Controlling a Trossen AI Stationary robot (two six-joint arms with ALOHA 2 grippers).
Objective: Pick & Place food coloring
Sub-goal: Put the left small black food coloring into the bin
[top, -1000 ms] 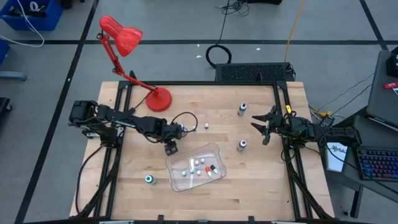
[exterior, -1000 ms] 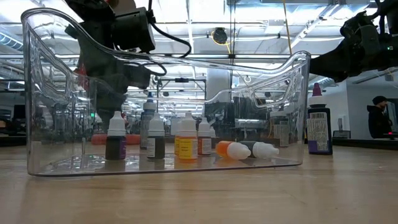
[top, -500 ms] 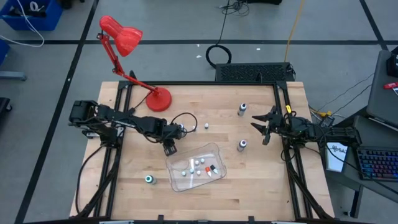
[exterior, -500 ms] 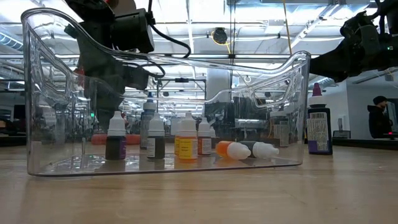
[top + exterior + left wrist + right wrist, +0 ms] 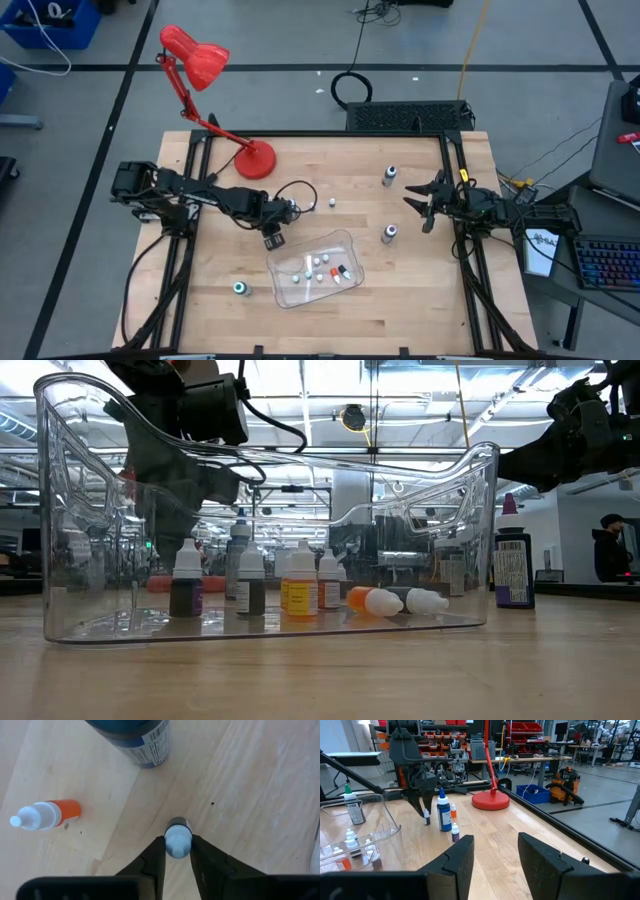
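The jaws of the left gripper (image 5: 178, 851) are clamped on the pale cap of a tiny dark food coloring bottle (image 5: 178, 837), still standing on the wooden table (image 5: 250, 795). Just ahead of these jaws stands a larger blue bottle (image 5: 137, 742), with an orange bottle (image 5: 47, 815) standing beside it, and the clear tray (image 5: 312, 268) of more bottles is close by. The right gripper (image 5: 418, 201) waits well apart, fingers spread with nothing between them.

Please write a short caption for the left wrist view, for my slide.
Left claw gripping a small white-capped bottle on the wooden table.
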